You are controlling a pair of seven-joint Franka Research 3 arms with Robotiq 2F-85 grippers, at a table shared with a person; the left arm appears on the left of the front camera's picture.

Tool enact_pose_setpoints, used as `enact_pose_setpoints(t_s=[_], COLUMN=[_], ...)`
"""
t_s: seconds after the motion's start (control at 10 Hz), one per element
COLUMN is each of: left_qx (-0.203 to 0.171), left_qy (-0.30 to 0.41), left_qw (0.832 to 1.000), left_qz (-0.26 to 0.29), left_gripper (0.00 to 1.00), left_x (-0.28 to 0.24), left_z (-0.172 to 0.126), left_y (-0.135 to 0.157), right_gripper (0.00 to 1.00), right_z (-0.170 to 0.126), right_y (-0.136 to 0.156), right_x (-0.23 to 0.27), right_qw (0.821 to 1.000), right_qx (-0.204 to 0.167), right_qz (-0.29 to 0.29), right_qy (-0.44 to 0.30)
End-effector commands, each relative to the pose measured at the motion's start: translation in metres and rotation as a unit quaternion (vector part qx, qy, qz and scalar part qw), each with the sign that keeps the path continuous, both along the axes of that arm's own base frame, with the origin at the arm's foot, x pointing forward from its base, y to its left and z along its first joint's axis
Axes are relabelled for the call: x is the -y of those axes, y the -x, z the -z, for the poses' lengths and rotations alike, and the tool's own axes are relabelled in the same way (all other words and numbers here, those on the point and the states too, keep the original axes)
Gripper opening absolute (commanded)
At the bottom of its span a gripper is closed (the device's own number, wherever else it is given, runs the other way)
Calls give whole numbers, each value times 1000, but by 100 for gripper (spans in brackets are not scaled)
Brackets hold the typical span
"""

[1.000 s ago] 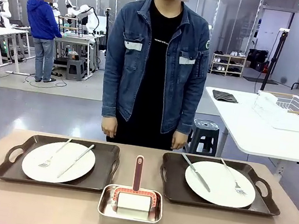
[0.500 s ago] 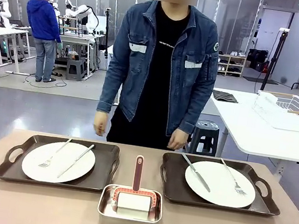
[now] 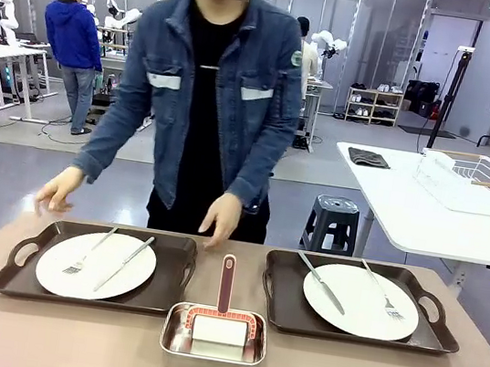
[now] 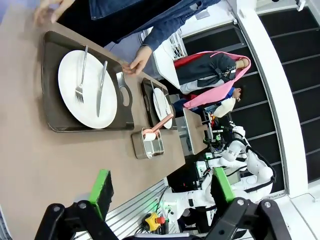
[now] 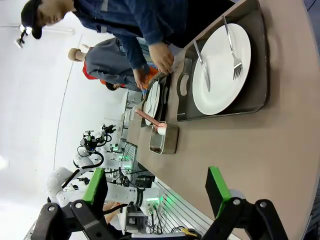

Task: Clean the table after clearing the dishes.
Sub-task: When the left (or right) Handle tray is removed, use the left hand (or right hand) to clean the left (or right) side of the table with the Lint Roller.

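On the beige-brown table (image 3: 19, 334) stand two dark handled trays, each with one of the dishes: a white plate with knife and fork at the left (image 3: 96, 265) and another at the right (image 3: 361, 301). A person at the far side leans over the left tray (image 3: 0, 281), one hand (image 3: 59, 193) by its far left corner, the other hand (image 3: 221, 221) by its far right corner. My left gripper (image 4: 162, 189) hangs open above the near table edge, facing the left plate (image 4: 87, 90). My right gripper (image 5: 156, 189) is open too, facing the right plate (image 5: 222, 70).
A square steel pan (image 3: 214, 340) holding a red-handled white scrubber sits between the trays near the front edge. A white table (image 3: 406, 217) with a wire basket stands at the back right, a grey stool (image 3: 336, 220) beside it.
The person has stepped to the picture's left and leaned forward, bringing both hands down to the far edge of the left tray. The trays, plates and pan have not moved.
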State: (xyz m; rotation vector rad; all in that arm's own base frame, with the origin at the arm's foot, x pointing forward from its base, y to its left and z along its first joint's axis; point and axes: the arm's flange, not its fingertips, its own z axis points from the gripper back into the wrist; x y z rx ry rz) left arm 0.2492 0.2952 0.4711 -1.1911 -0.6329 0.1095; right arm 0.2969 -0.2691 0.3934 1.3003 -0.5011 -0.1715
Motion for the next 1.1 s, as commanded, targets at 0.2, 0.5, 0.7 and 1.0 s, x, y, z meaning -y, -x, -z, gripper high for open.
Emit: enact_pose_setpoints(t_s=[0.2,0.5,0.7,1.0], left_qx=[5,5,5,5], left_qy=[1,1,1,1], left_qw=[1000,1000,1000,1000], left_qz=[-2,-2,-2,-2], left_gripper=[100,100,100,100], left_x=[-2,-2,-2,-2], left_z=[-1,-1,-1,-1], left_y=[4,4,4,4], right_gripper=[100,100,100,100], right_z=[-2,-2,-2,-2], right_y=[1,1,1,1], right_x=[0,0,0,0], right_qw=[1000,1000,1000,1000], right_qx=[0,0,0,0], right_qz=[2,2,2,2], right_qy=[-1,-1,-1,-1])
